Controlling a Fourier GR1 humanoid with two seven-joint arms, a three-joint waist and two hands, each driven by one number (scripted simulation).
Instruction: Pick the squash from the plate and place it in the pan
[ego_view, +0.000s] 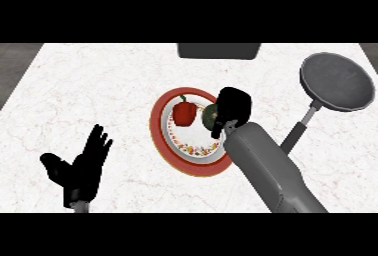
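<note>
A red-rimmed patterned plate (164, 131) lies at the counter's middle. On it sit a red bell pepper (184, 113) and, to its right, a dark green squash (210, 114), mostly hidden. My right hand (232, 106) is over the squash at the plate's right side, its fingers curled down around it; whether the squash is lifted off the plate cannot be told. A dark grey pan (337, 81) rests at the far right, its handle (299, 130) pointing toward me beside my right forearm. My left hand (80, 166) rests open at the lower left, fingers up.
A dark rectangular object (218, 50) sits at the counter's far edge, top centre. The white marble counter (96, 85) spreads wide to the left; its dark edges show at the upper corners.
</note>
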